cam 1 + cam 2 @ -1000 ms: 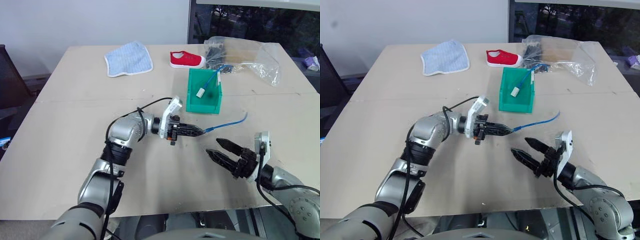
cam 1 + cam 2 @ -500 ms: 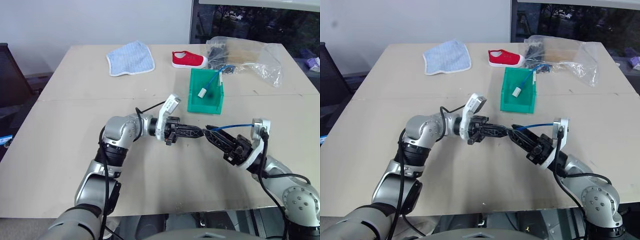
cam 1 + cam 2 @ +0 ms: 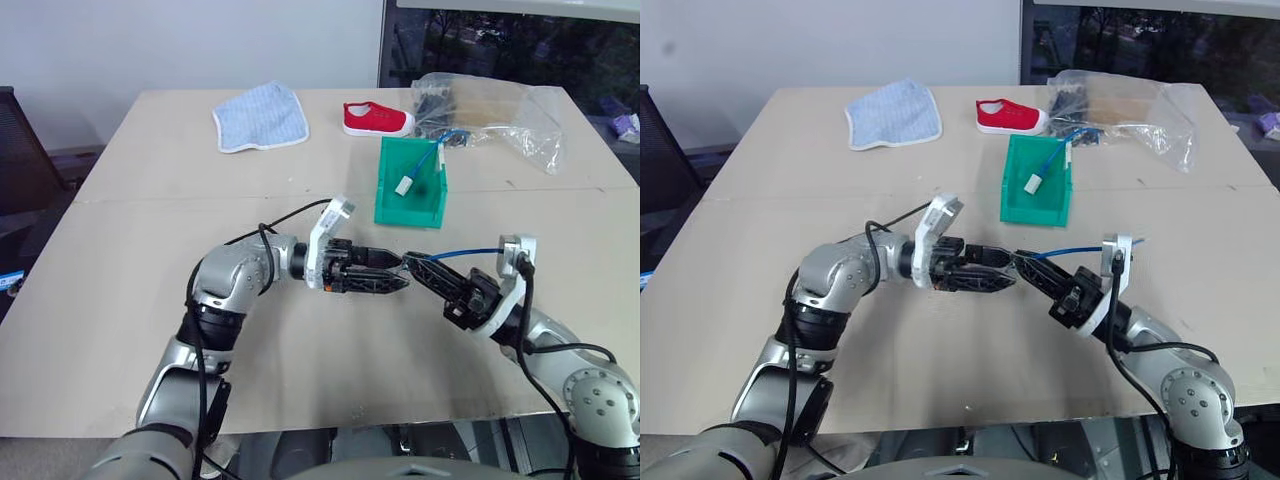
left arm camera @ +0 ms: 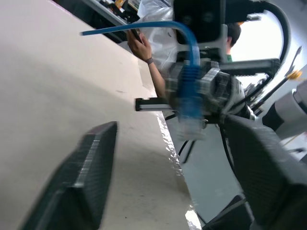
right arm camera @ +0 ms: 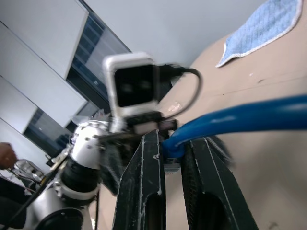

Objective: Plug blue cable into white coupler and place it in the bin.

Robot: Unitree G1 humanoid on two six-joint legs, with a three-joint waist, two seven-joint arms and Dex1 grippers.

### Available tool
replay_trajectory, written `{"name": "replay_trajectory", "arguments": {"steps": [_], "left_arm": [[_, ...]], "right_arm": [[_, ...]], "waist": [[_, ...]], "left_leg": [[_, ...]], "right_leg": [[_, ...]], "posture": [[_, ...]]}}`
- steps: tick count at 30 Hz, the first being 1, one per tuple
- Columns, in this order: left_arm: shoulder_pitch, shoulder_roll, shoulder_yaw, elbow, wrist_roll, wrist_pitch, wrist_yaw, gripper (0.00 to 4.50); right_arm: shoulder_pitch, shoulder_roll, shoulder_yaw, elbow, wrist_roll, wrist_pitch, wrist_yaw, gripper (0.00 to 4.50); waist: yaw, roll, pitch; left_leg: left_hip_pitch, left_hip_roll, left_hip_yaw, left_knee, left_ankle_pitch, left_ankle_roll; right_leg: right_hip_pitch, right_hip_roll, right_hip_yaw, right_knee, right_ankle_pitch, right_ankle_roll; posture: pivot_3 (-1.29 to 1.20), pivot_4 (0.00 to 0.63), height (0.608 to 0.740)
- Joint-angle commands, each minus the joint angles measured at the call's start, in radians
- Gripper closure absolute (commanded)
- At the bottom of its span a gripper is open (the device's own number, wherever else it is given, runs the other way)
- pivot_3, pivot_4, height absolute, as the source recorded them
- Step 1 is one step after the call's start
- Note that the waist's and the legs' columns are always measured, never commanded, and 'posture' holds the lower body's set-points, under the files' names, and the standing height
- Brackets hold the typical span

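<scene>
Handover stage over mid-worktop [image 3: 120, 300]: right gripper [image 3: 415, 268] clamped on plug end of blue cable [image 3: 465, 253], which trails toward right wrist; left gripper [image 3: 395, 272] with fingers apart around that same end, gripping nothing. White coupler for this cable not identifiable in these views, so plugging judged not yet done. Green bin [image 3: 410, 205] well behind the grippers, already holding a second cable with coupler; insertion and drop-off still outstanding.
</scene>
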Motion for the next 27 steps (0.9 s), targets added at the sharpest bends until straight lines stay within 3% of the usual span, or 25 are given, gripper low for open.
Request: {"name": "replay_trajectory", "arguments": {"steps": [1, 5, 13, 20, 27], "left_arm": [[0.064, 0.003, 0.137, -0.199, -0.068, -0.026, 0.128, 1.10], [0.175, -0.062, 0.235, -0.358, 0.045, -0.187, 0.381, 1.10], [0.578, -0.116, 0.329, -0.534, 0.468, -0.536, 0.800, 1.10], [0.781, -0.170, 0.367, -0.447, 0.569, -0.574, 0.951, 1.10], [0.739, -0.161, 0.348, -0.321, 0.573, -0.610, 0.959, 1.10]], "right_arm": [[-0.007, -0.011, -0.033, 0.006, -0.022, -0.041, 0.023, 4.50], [-0.028, -0.018, -0.048, 0.057, -0.064, -0.071, 0.049, 4.50], [-0.098, -0.020, -0.025, 0.166, -0.153, -0.093, 0.117, 4.50], [-0.124, -0.012, -0.018, 0.189, -0.192, -0.091, 0.136, 4.50], [-0.112, -0.003, -0.021, 0.171, -0.201, -0.089, 0.128, 4.50]], "waist": [[-0.001, 0.000, 0.000], [0.003, 0.000, 0.000], [0.000, 0.000, 0.000], [0.013, -0.002, -0.001], [0.013, -0.002, -0.001]], "left_leg": [[0.000, 0.001, 0.000, 0.000, 0.000, 0.000], [0.000, 0.002, 0.001, 0.000, 0.000, 0.000], [0.002, 0.002, 0.003, -0.001, 0.000, 0.000], [0.001, 0.001, 0.003, 0.000, 0.000, 0.000], [0.001, 0.001, 0.003, 0.000, 0.000, 0.000]], "right_leg": [[0.000, 0.000, 0.000, 0.000, 0.000, 0.000], [0.000, 0.000, 0.000, 0.000, 0.000, 0.000], [0.000, 0.000, 0.003, 0.000, 0.000, 0.000], [0.000, -0.002, 0.001, -0.001, 0.000, 0.000], [0.000, -0.001, 0.001, -0.001, 0.000, -0.001]], "posture": [[0.00, 0.150, 0.740], [0.00, 0.150, 0.740], [0.00, 0.150, 0.740], [0.00, 0.150, 0.740], [0.00, 0.150, 0.740]]}}
